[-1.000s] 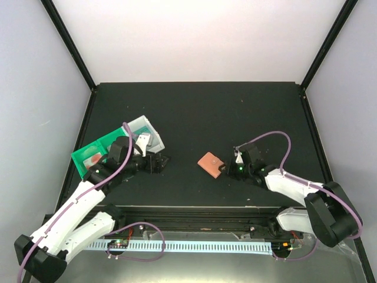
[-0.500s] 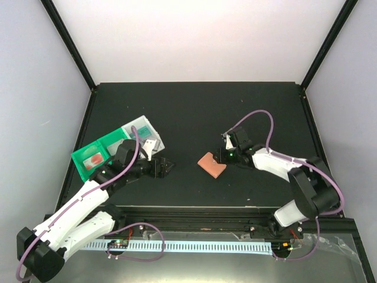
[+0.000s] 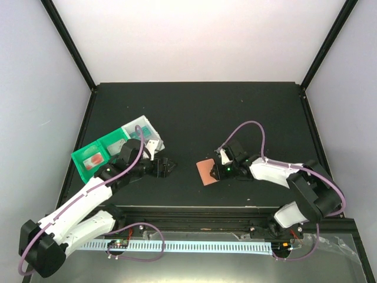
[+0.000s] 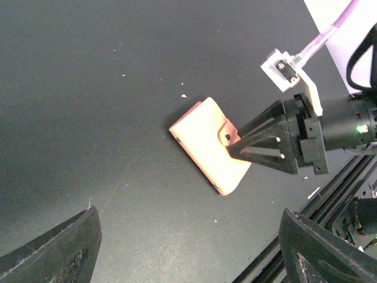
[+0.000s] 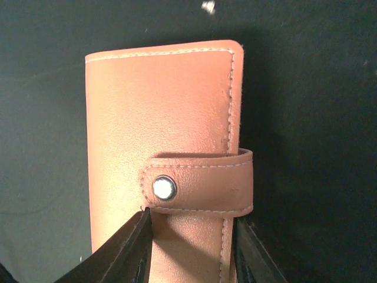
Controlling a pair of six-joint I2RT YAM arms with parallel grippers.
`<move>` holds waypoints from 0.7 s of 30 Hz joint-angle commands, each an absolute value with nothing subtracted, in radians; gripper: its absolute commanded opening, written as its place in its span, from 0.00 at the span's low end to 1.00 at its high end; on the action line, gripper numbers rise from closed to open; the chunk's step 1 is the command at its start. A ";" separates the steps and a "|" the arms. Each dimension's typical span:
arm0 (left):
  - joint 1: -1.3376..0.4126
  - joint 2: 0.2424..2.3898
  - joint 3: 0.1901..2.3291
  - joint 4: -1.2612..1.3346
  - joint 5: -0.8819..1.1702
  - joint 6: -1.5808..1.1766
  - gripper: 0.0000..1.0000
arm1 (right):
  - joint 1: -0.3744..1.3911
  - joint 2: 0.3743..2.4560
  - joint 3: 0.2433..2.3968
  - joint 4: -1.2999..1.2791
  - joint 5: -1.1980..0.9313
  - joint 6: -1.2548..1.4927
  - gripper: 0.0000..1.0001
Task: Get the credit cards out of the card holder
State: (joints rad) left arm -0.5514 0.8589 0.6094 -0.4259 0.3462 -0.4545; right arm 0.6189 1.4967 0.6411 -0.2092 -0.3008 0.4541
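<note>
The card holder (image 3: 205,171) is a salmon-brown wallet, snapped closed by its tab, lying right of the table's middle. It also shows in the left wrist view (image 4: 203,144) and fills the right wrist view (image 5: 159,112). My right gripper (image 3: 217,171) is part open astride its edge just below the tab (image 5: 200,183), one finger on the face and one at the side (image 5: 191,221). My left gripper (image 3: 166,166) is open and empty, well left of the wallet, with its jaws wide apart (image 4: 188,215). No credit card shows; the wallet hides its inside.
A green-and-white compartment tray (image 3: 78,157) stands at the left behind my left arm, with small items in it. A black rail (image 3: 194,211) runs along the table's near edge. Black frame posts stand at the back corners.
My right gripper has moved left and nearer with the wallet, which has shifted and turned. My left gripper has crept right towards it.
</note>
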 commanded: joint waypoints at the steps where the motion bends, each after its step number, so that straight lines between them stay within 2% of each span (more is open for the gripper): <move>1: -0.556 0.882 0.613 -0.355 0.372 -0.479 0.84 | 0.671 1.422 0.607 -0.219 -0.289 0.507 0.37; 9: -0.557 0.873 0.624 -0.384 0.364 -0.469 0.84 | 0.747 1.326 0.685 -0.337 -0.080 0.617 0.33; 15: -0.556 0.834 0.617 -0.384 0.357 -0.480 0.84 | 0.808 1.395 0.778 -0.387 0.005 0.612 0.26; 21: -0.556 0.797 0.612 -0.393 0.345 -0.484 0.84 | 0.852 1.471 0.833 -0.421 0.065 0.608 0.24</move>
